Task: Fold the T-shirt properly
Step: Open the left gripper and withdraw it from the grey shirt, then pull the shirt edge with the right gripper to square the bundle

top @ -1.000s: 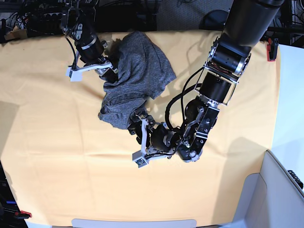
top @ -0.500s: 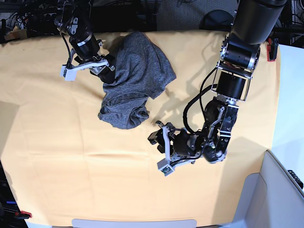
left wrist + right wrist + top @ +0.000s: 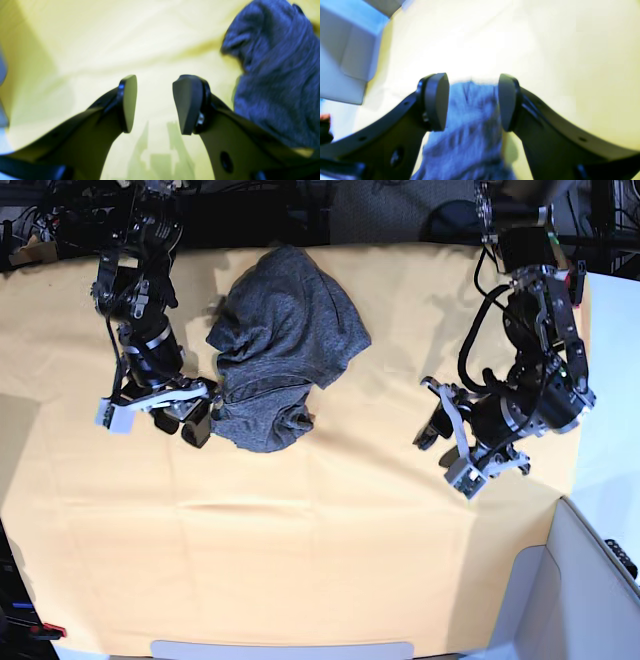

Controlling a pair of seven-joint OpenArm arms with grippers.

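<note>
Right gripper [image 3: 472, 102] stands spread and empty above the table, beside the T-shirt [image 3: 280, 350]. Left gripper [image 3: 155, 103], spread and empty, hangs well apart from the crumpled T-shirt on the yellow-orange sheet [image 3: 300, 540].

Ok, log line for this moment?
shirt: crumpled, unfolded | left gripper: open, empty, off shirt | right gripper: open, empty, off shirt
</note>
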